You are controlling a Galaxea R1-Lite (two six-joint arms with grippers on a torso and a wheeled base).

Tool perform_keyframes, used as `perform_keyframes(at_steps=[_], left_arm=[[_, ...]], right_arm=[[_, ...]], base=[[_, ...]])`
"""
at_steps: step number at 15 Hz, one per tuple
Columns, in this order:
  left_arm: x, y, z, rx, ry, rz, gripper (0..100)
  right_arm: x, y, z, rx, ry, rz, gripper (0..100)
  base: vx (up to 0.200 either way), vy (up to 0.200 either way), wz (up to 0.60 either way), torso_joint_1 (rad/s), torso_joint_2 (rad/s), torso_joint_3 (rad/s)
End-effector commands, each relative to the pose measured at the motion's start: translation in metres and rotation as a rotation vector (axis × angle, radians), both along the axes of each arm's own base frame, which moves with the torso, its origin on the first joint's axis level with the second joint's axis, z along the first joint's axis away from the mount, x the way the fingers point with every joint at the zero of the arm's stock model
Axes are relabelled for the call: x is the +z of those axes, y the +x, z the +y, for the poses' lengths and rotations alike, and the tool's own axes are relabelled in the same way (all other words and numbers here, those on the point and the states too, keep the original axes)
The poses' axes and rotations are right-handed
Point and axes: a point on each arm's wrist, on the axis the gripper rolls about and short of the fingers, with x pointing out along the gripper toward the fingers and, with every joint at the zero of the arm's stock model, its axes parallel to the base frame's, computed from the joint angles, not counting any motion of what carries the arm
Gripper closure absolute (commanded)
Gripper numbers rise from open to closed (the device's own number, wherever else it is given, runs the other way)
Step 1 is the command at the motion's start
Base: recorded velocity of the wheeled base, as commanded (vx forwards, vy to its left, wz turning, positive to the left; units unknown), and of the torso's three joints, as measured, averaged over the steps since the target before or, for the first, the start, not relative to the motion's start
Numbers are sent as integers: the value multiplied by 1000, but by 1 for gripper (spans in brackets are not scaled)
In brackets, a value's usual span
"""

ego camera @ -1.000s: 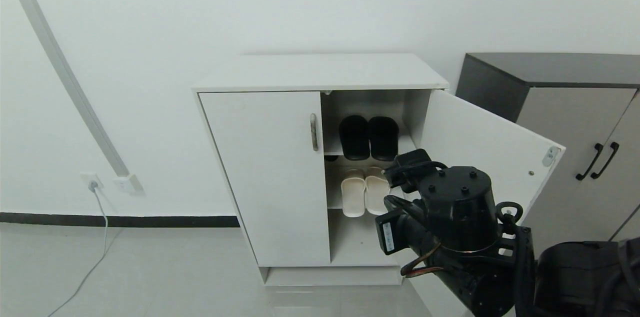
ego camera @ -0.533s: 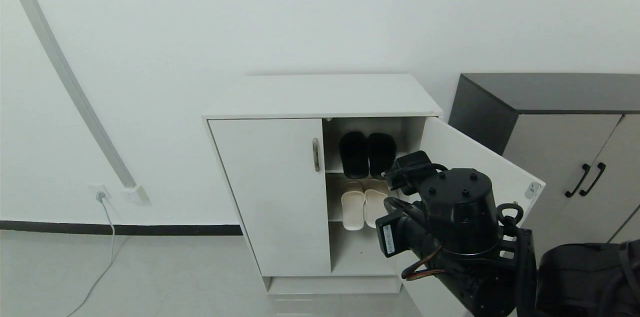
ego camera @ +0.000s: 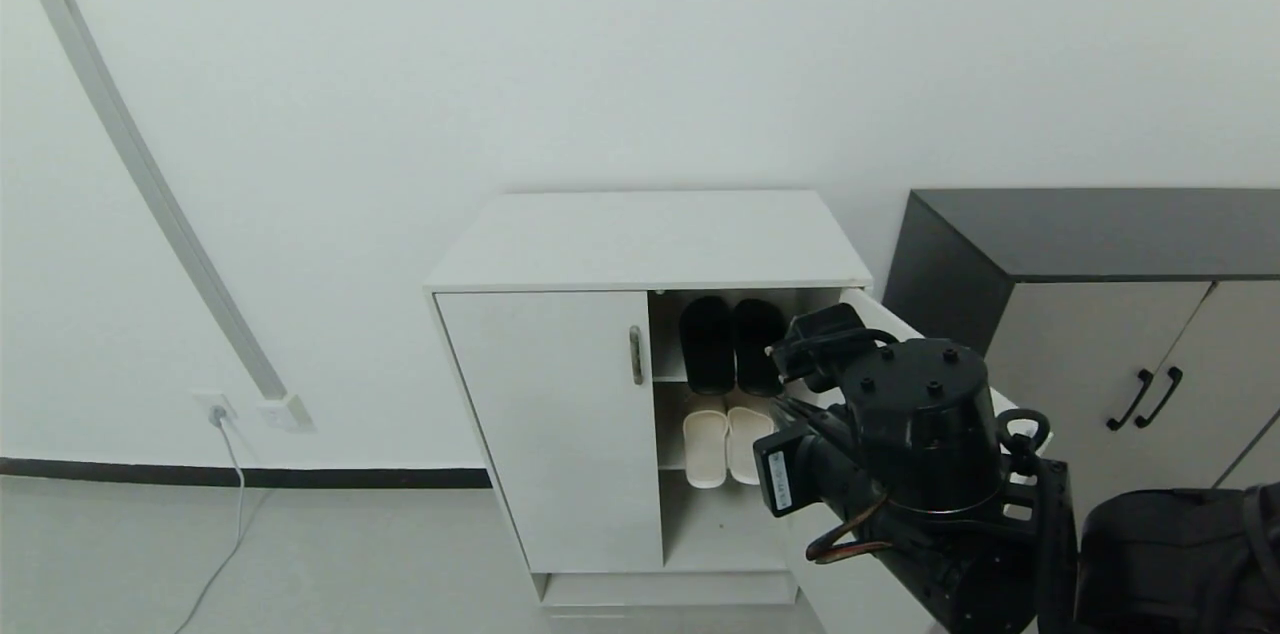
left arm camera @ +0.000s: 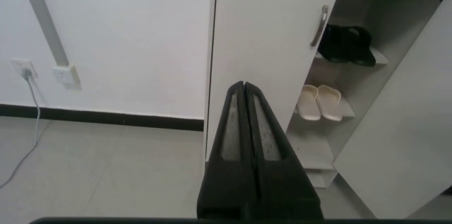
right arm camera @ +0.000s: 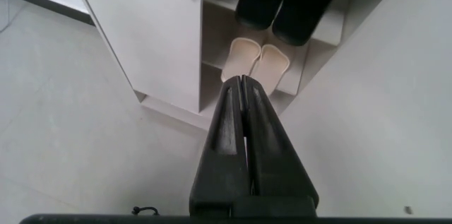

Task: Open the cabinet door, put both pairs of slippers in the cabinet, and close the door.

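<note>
- Against the white wall we find the cabinet [ego camera: 640,244]: its left door [ego camera: 550,424] is shut and its right door [right arm camera: 374,111] stands swung open.
- On the upper shelf we see the black slippers [ego camera: 732,344], set side by side.
- On the shelf below lie the white slippers [ego camera: 728,434], paired, directly under the black pair.
- We note the left gripper [left arm camera: 244,86] facing the left door, apart from it, fingers pressed together and empty.
- We note the right gripper [right arm camera: 242,81] facing the open compartment, apart from the slippers, fingers pressed together, grasping nothing.
- Just beside the cabinet, on its right, stands a grey cabinet [ego camera: 1100,314].
</note>
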Motion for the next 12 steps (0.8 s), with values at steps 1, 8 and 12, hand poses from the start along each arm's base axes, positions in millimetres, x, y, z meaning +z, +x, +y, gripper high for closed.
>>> perform_keyframes(at_steps=[1, 8, 12], left_arm=[[0, 0, 0, 0, 0, -1, 100], [0, 0, 0, 0, 0, -1, 100], [0, 0, 0, 0, 0, -1, 100]], right_arm=[[1, -1, -1, 1, 3, -2, 100], [1, -2, -3, -1, 3, -2, 100], [-1, -3, -5, 4, -19, -5, 100]], base=[[0, 0, 0, 256, -583, -339], [0, 0, 0, 235, -518, -289], [0, 0, 0, 16, -35, -19]])
